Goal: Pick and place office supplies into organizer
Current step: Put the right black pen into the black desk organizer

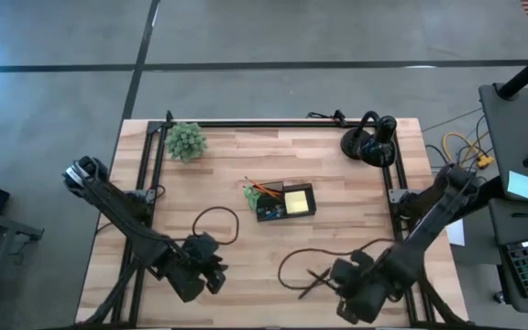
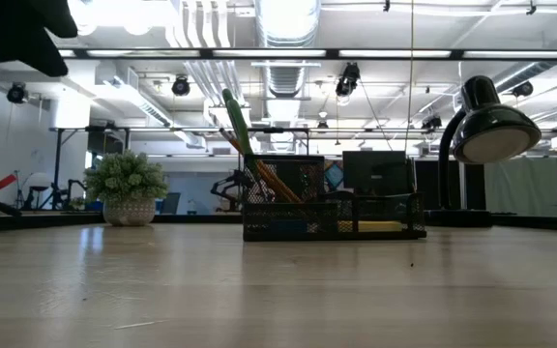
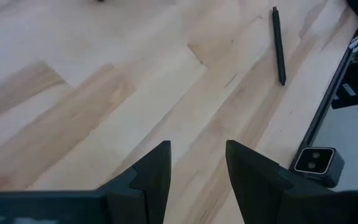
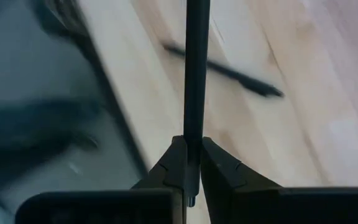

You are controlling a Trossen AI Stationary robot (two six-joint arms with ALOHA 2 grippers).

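The organizer (image 1: pixel 285 202) is a black mesh tray in the middle of the table. It holds a yellow sticky pad (image 1: pixel 296 199), orange pencils (image 2: pixel 277 181) and green-handled scissors (image 1: pixel 251 194). My right gripper (image 4: pixel 192 155) hangs near the table's front right, shut on a black pen (image 4: pixel 196 62). A second black pen (image 4: pixel 229 71) lies flat on the wood below it and also shows in the left wrist view (image 3: pixel 279 45). My left gripper (image 3: pixel 197 163) stands open over bare wood near the front left (image 1: pixel 211 275). My right gripper pinches the black pen's shaft near one end (image 4: pixel 194 134) between its two fingertips, coming from above and pointing steeply down. A short end (image 4: pixel 191 200) shows behind the fingers, and the long part reaches out past them. The pen is lifted clear of the table.
A small potted plant (image 1: pixel 186 140) stands at the far left, a black desk lamp (image 1: pixel 371 139) at the far right. Black cable loops (image 1: pixel 216 225) (image 1: pixel 305 261) hang above the wood in front of the organizer. A black frame rail (image 1: pixel 273 124) runs around the table.
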